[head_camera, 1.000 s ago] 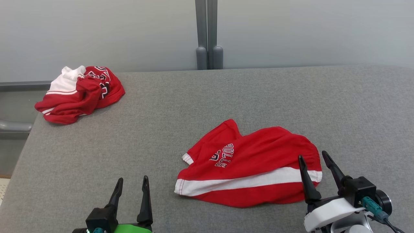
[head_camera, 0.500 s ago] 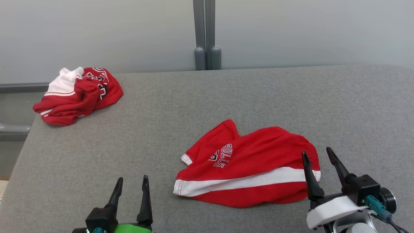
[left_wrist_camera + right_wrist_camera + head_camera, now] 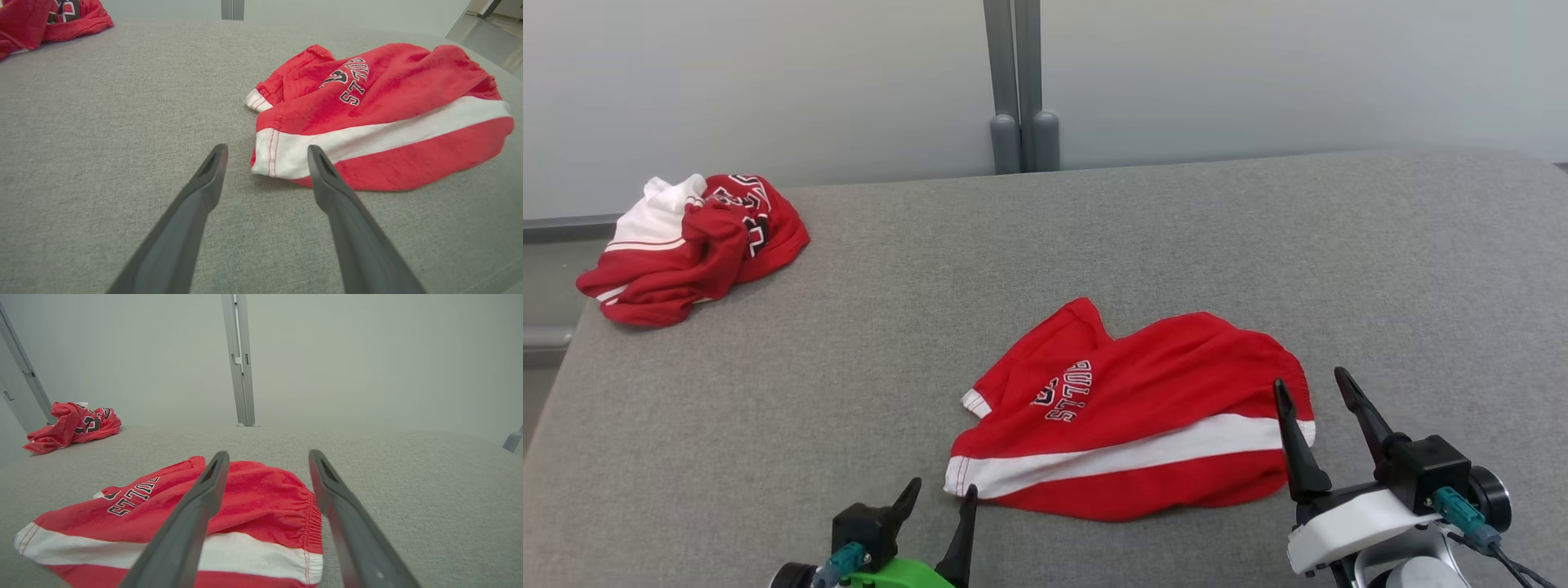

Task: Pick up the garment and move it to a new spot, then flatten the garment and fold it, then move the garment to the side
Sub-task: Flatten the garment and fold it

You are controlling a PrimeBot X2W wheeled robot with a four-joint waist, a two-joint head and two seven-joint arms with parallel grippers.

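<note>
Both grippers [image 3: 943,485] [image 3: 1308,377] gape empty; right wrist view reveals the shorts' [image 3: 253,490] gathered waistband [image 3: 312,522].

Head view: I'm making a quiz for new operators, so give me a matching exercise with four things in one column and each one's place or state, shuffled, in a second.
Column one
1. red shorts
2. crumpled red and white garment
3. left gripper
4. right gripper

Column two
A. open, at the shorts' elastic waistband end
B. bunched up at the far left corner of the grey table
C. lying spread out near the middle, white stripe showing
D. open, beside the shorts' white-hemmed leg corner

Pairs: 1-C, 2-B, 3-D, 4-A
</note>
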